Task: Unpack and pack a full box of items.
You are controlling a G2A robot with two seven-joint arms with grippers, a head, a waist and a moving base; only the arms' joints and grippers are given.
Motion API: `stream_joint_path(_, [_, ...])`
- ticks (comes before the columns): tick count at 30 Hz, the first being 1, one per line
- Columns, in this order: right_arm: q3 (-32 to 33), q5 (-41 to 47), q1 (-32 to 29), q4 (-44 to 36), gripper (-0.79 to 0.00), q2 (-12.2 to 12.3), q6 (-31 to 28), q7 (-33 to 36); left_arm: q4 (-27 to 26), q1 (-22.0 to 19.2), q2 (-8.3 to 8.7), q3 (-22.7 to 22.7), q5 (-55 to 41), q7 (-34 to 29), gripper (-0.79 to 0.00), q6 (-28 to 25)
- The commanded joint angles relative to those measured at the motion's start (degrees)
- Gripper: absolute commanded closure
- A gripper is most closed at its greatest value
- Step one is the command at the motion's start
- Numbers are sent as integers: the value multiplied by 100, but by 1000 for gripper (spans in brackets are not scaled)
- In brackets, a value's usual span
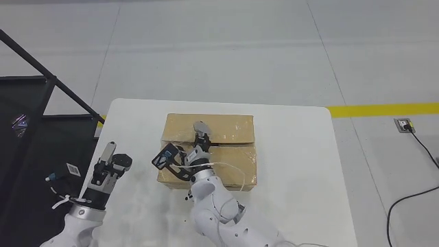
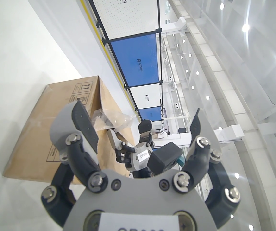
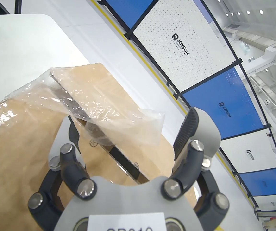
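Box [image 1: 226,127] shut, mid-table

Cardboard, flaps down, on the white table [image 1: 302,171]. Clear tape [image 3: 56,92] lifted loose at the seam. Right gripper [image 3: 132,121] over the seam, fingers spread, nothing clamped. Left gripper [image 2: 138,110] beside the box, spread wide, empty.

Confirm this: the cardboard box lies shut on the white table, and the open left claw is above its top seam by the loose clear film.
Wrong claw. The open right claw is above the cardboard box's top seam by the loose clear film, as the right wrist view shows; the open left claw is off to the box's side.
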Motion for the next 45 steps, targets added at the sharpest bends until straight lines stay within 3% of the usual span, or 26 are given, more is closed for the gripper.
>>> stream_joint_path(1, [13, -101, -8, 43, -785, -42, 104, 20, 17, 1, -1, -9, -15, -3, -785, -14])
stream_joint_path(9, [281, -587, -269, -210, -785, -91, 261, 85, 21, -16, -3, -14, -43, -9, -785, -35])
stream_joint_path(33, [1168, -1194, -1082, -1045, -785, -78, -327, -515, -23, 7, -12, 44, 2, -33, -785, -70])
stream_joint_path(37, [1332, -1167, -1259, -1236, -785, -57, -459, -692, -75, -142, -6, 149, 125, -150, -785, -67])
stream_joint_path(45, [1560, -929, -1475, -1502, -785, -42, -924, -1029, 260, -846, 14, 364, 124, -370, -785, 257])
